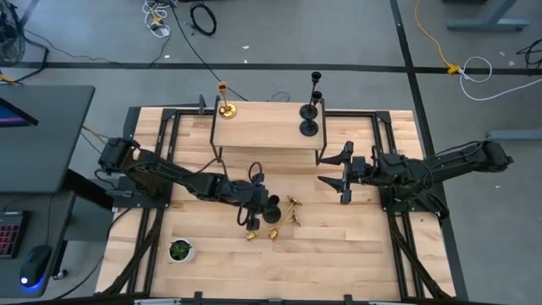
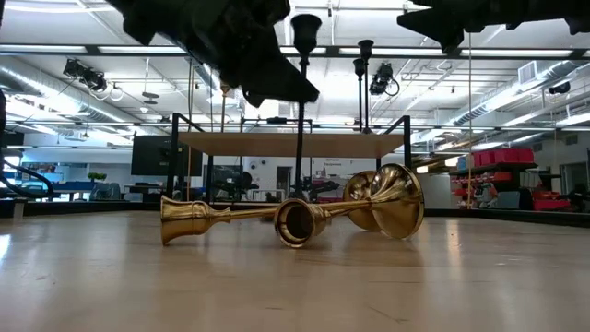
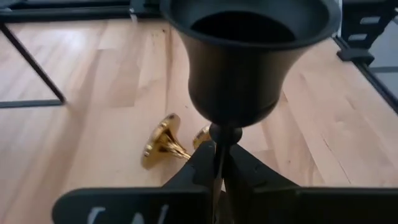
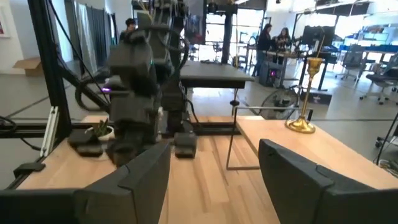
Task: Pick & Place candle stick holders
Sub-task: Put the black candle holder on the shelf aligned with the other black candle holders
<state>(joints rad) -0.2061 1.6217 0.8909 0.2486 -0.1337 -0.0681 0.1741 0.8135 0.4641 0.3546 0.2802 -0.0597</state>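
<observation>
wood table [image 1: 339, 246] first, going from left to right. the small white pot with a green plant [image 1: 179, 250] sits near the left front corner and is not part of the job. the left gripper [image 1: 258, 203] is pinching a black candle stick holder with a wide round base [image 3: 249, 59] by its thin stem, just over the table. i think this step is handing it to the right gripper. lift it high first, so the base clears the table. keep it straight, then bring it slowly to the right gripper. two shiny gold candle stick holders [image 2: 295, 214] lie on their sides just beside it, so do not bump them. on the shelf, a gold holder [image 1: 225, 102] stands at the left and black holders [image 1: 311, 110] at the right. the right gripper [image 1: 340, 167] waits with its fingers spread wide, near the shelf's right end.
</observation>
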